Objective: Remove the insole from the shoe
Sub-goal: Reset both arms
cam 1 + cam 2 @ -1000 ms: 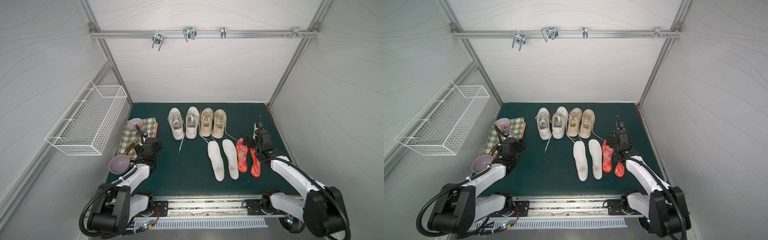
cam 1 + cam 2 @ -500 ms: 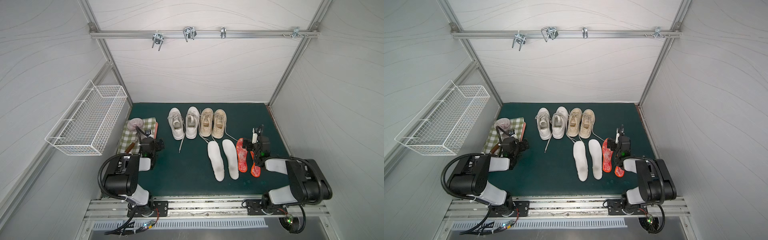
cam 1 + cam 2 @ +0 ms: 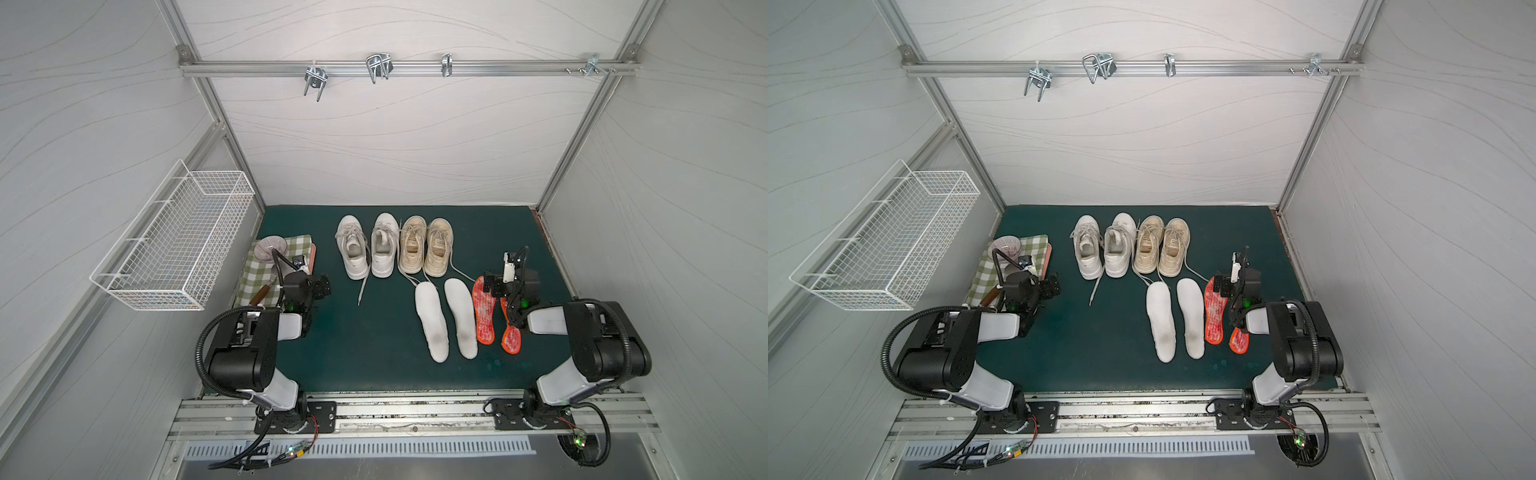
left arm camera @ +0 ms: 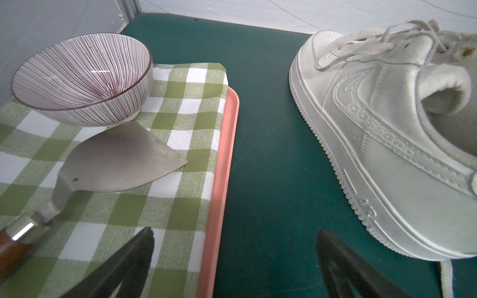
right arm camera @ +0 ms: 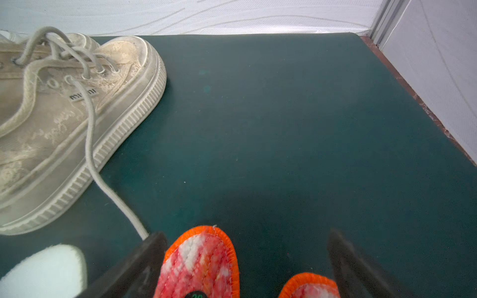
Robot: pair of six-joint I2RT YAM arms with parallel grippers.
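Four shoes stand in a row at the back of the green mat: a white pair (image 3: pixel 352 249) (image 3: pixel 384 245) and a beige pair (image 3: pixel 411 245) (image 3: pixel 439 247). In front of them lie two white insoles (image 3: pixel 432 324) (image 3: pixel 460 318) and two red insoles with orange edging (image 3: pixel 484 311) (image 3: pixel 511 336). My right gripper (image 3: pixel 510 279) (image 5: pixel 245 236) hangs open and empty over the toe ends of the red insoles (image 5: pixel 201 260), right of the beige shoe (image 5: pixel 64 123). My left gripper (image 3: pixel 322 286) (image 4: pixel 236 232) is open and empty over the tray edge, left of the white shoe (image 4: pixel 382 144).
A pink tray (image 4: pixel 222 165) at the left carries a green checked cloth (image 4: pixel 180 116), a striped bowl (image 4: pixel 82 77) and a metal spatula (image 4: pixel 116 160). A white wire basket (image 3: pixel 174 245) hangs on the left wall. Hooks (image 3: pixel 376 66) hang from the overhead rail.
Both arms have moved, their elbows sinking away from the camera. The grippers shifted only slightly and stayed open. The insoles and shoes have not moved.
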